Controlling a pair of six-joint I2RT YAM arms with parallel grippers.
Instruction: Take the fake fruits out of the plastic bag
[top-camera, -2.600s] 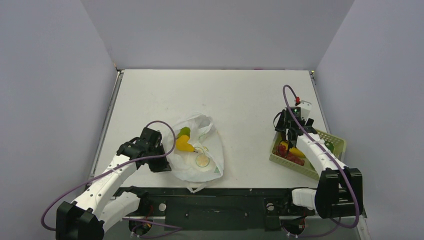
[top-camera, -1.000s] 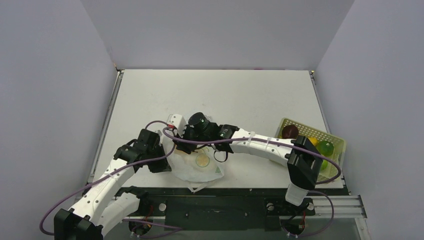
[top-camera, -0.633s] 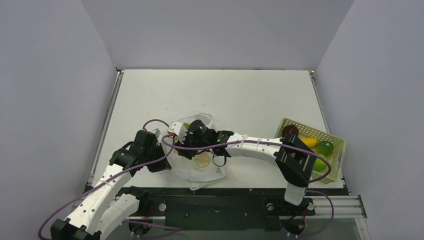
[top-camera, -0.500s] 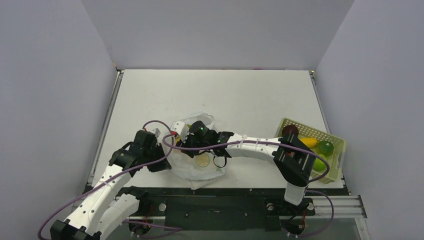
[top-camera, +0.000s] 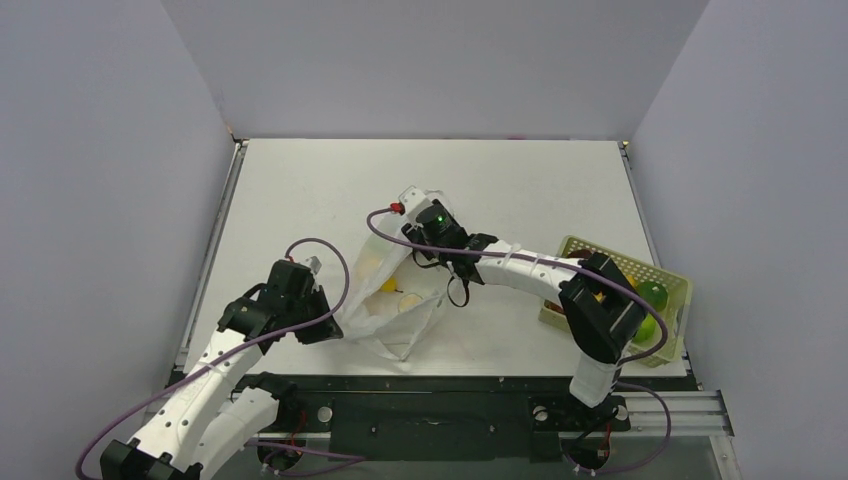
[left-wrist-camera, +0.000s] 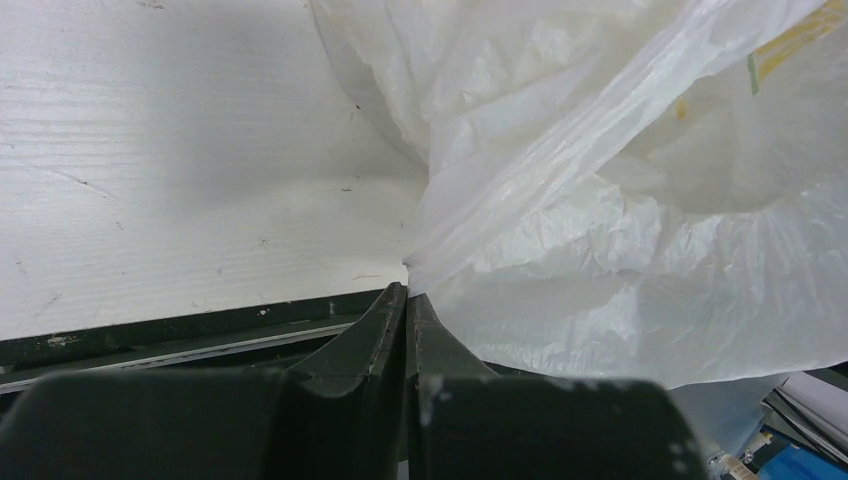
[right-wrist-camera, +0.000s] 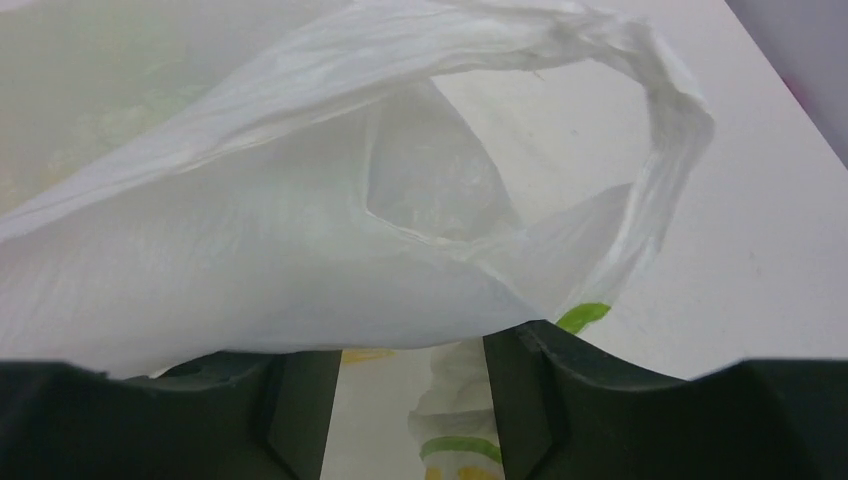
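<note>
White plastic bag (top-camera: 400, 322): left edge pinched by left gripper (left-wrist-camera: 407, 293). Right gripper (right-wrist-camera: 408, 365), jaws parted, at bag's far rim; yellow fruit (top-camera: 388, 286) inside, nearward.

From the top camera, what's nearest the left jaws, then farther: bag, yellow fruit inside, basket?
1. plastic bag, pinched by the left gripper.
2. yellow fruit, inside the bag.
3. basket, far right.
</note>
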